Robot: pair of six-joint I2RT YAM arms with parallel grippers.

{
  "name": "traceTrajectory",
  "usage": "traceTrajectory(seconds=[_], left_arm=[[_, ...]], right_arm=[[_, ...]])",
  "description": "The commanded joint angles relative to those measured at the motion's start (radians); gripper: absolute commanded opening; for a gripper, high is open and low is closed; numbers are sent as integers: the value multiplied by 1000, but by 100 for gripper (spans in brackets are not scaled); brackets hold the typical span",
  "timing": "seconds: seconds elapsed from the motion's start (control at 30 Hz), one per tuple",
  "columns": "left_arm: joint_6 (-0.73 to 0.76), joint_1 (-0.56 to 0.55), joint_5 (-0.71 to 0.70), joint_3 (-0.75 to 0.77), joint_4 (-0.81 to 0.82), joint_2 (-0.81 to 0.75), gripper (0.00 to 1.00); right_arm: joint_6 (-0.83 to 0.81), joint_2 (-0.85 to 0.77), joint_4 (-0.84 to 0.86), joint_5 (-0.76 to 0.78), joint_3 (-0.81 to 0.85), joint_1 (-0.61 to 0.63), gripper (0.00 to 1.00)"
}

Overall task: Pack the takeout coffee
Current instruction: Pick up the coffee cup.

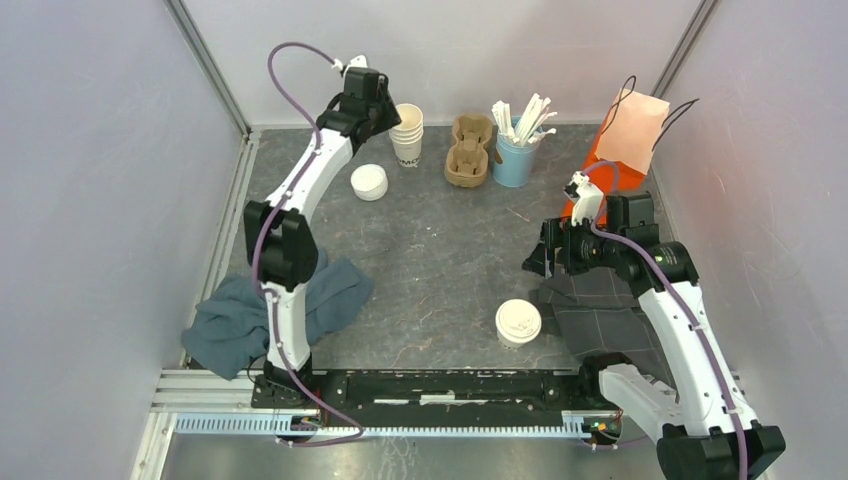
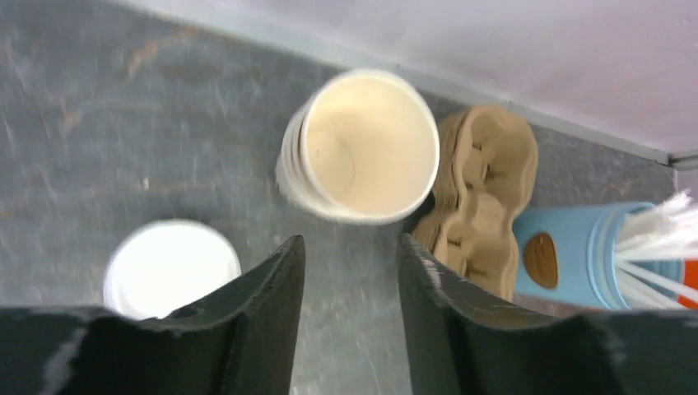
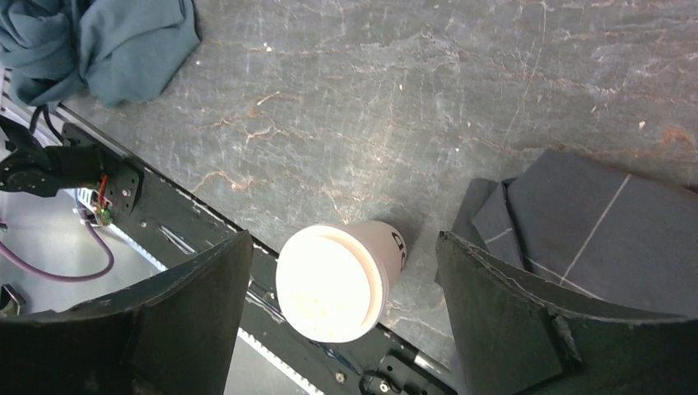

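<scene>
- I'm seeing one lidded coffee cup point(image 1: 518, 322) standing upright near the front edge of the table point(image 1: 440, 250), just beside the grey cloth point(image 1: 600, 305). I'm finding no second capped cup in any view.
- The right gripper point(image 3: 342, 243) is hovering above it, jaws spread wide and holding nothing. In the wrist view the cup is sitting between them.
- I'm planning to come straight down and close gently on the paper wall under the lid rim, so I'm not popping the lid or tipping the cup.
- The left gripper point(image 2: 350, 247) is hanging over the stack of lidless cups point(image 2: 366, 148), jaws partly parted. That view is blurred, but they're probably empty.
- The pulp cup carrier point(image 1: 470, 150) is sitting at the back, well apart from the coffee, beside the blue holder of white sticks point(image 1: 513, 165).
</scene>
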Motion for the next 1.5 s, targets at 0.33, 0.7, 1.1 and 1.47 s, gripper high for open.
traceTrajectory(seconds=[0.33, 0.7, 1.1, 1.47], left_arm=[[171, -3, -155, 334, -22, 239, 43], [187, -3, -159, 357, -9, 282, 33], [192, -3, -161, 369, -23, 303, 28], [196, -3, -173, 385, -36, 325, 24]], right_arm=[[-61, 39, -43, 43, 38, 3, 89], [-50, 43, -27, 40, 23, 4, 88], [-51, 44, -22, 40, 16, 3, 88], [-55, 47, -20, 39, 11, 4, 88]])
